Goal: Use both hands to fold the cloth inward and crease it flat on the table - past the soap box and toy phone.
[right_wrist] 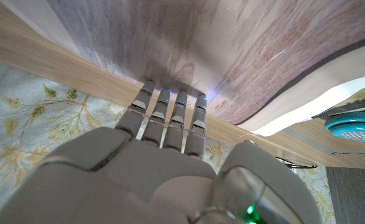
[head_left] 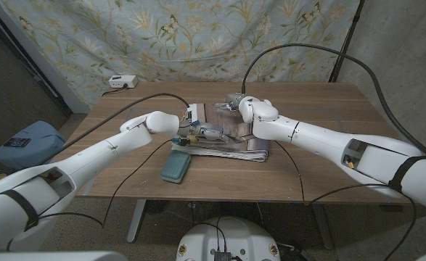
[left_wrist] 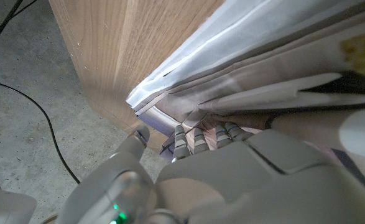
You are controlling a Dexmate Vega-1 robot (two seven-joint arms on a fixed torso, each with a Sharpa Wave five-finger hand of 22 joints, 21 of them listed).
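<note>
- A striped, brown-and-grey folded cloth lies near the middle of the wooden desk, its layered white-edged hem toward the robot.
- The left robot hand reaches over the cloth's near part. In the left wrist view the left robot hand has its fingertips tucked against the stacked folds of the cloth, fingers close together and extended. Whether it presses on the fabric cannot be told.
- The right robot hand is at the cloth's far right corner. In the right wrist view the right robot hand has its fingers straight and side by side, tips touching the cloth where it meets the desk. A grip cannot be made out.
- A teal rectangular soap box lies on the desk just beside the cloth's near left corner, on the robot's side of it.
- A small toy phone with a blue-white body rests on the cloth, just beside the left robot hand.
- A white power strip sits at the desk's far left corner, well apart from the cloth.
- A floral blue curtain hangs behind the desk.
</note>
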